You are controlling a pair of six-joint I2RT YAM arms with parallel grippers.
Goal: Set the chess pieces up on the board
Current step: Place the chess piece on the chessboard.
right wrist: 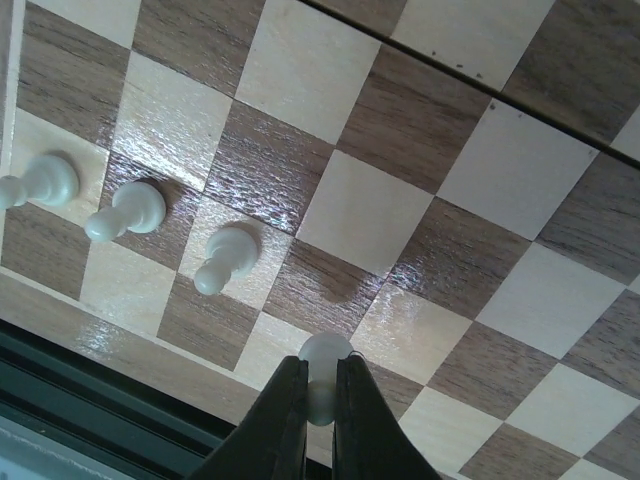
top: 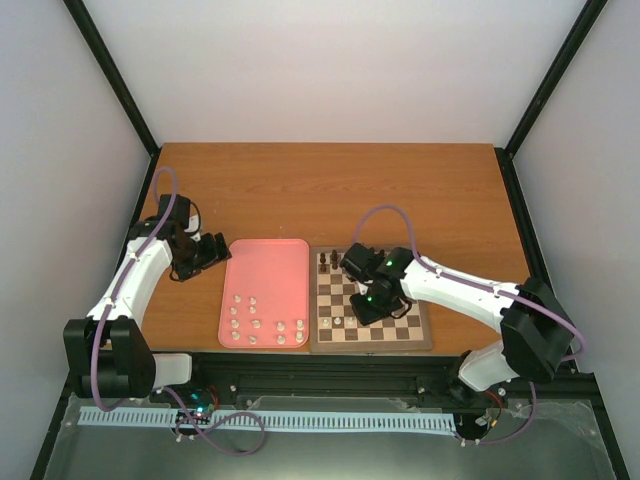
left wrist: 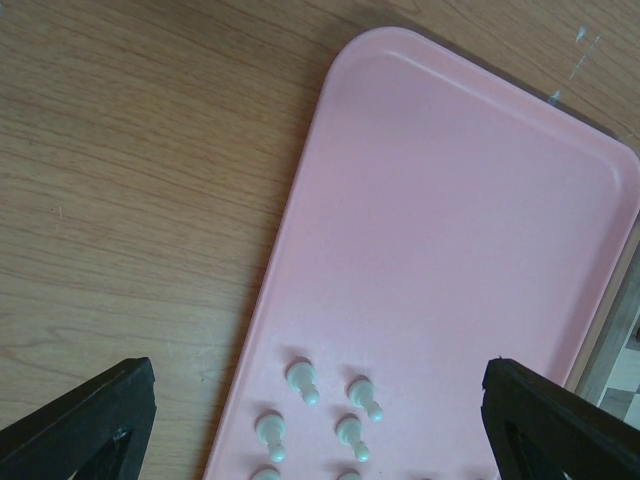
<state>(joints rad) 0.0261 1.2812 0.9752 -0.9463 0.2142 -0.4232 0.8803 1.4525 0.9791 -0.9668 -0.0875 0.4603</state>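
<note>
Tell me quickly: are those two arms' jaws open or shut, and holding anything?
Left gripper: jaws open, holding nothing.
Right gripper: jaws shut on a white pawn.

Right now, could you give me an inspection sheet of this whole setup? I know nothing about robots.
Surface: brown wooden table.
Job's things: square brown-and-cream checkered wooden chessboard; three small white pawns standing on it in a row; about ten more white pieces on the flat pink rectangular tray; dark brown pieces at the board's far left corner.
Clutter: nothing seen.
Claws: left claw open above the tray's left edge; right claw shut on a fourth white pawn over the board.
Cables: purple cables along both arms.
Surroundings: white walls, black frame posts.
</note>
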